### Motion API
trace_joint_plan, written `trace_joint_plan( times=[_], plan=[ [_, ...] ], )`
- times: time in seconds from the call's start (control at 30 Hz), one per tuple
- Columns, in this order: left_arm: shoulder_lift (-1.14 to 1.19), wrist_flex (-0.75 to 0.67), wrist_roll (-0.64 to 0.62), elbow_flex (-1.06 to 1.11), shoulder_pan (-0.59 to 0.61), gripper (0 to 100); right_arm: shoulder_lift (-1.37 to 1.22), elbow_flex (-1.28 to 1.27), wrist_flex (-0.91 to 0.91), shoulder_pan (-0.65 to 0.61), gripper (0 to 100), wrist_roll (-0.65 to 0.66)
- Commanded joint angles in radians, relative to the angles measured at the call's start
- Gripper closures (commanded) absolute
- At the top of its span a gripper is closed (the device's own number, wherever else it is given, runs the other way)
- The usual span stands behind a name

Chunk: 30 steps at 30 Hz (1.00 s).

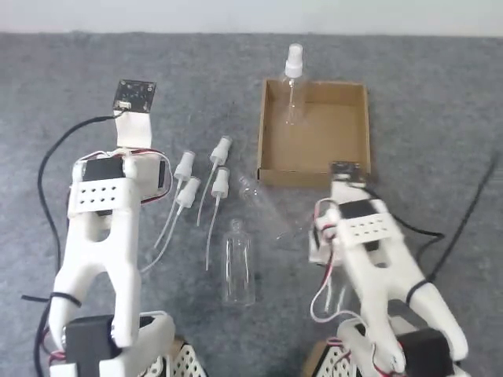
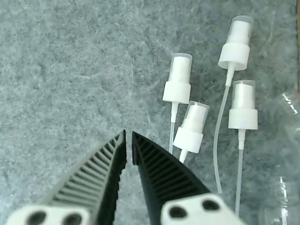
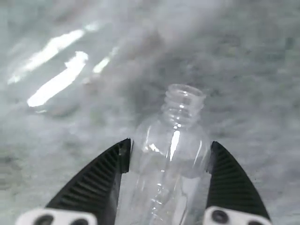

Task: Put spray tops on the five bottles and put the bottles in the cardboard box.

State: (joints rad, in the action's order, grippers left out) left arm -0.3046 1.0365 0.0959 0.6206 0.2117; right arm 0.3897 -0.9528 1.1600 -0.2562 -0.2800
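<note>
My right gripper (image 3: 169, 146) is part open around a clear bottle (image 3: 174, 154) with an open neck and no spray top, one finger on each side. My left gripper (image 2: 129, 137) is shut with nothing in it, and it hangs over the grey mat just beside several loose spray tops (image 2: 177, 79). Those white tops (image 1: 203, 177) lie with their dip tubes between the two arms. Another bare bottle (image 1: 237, 265) lies on the mat. A third bare bottle (image 1: 263, 203) lies by the cardboard box (image 1: 355, 169). In the box sits one bottle with a spray top (image 1: 294, 82).
The left arm (image 1: 102, 196) and right arm (image 1: 369, 236) stand at the near edge of the grey mat (image 1: 424, 102). Dark cables trail along both outer sides. Most of the box floor is bare, and open mat lies at the far left.
</note>
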Motion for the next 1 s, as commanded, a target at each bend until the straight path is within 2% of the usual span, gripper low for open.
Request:
trace_joint_plan(
  times=[0.0, 0.3, 0.43, 0.53, 0.73, 0.97],
  plan=[
    [-0.012, -0.018, 0.005, -0.002, -0.005, 99, 0.044, 0.009, 0.012, 0.191, 78.6, 0.123],
    [-0.006, -0.014, 0.005, -0.001, -0.009, 99, 0.033, 0.212, 0.015, 0.653, 78.6, 0.598],
    [-0.005, -0.014, 0.005, -0.001, -0.009, 98, 0.031, 0.273, 0.005, 0.780, 78.6, 0.712],
    [-0.003, -0.015, 0.005, -0.001, -0.009, 98, 0.031, 0.293, -0.007, 0.825, 78.6, 0.824],
    [-0.002, -0.017, 0.008, -0.001, -0.011, 98, 0.010, 0.298, -0.111, 0.842, 78.7, 0.928],
    [0.143, -0.014, 0.008, -0.105, -0.091, 98, -0.219, 0.394, -0.160, 0.863, 78.7, 1.020]
  ],
)
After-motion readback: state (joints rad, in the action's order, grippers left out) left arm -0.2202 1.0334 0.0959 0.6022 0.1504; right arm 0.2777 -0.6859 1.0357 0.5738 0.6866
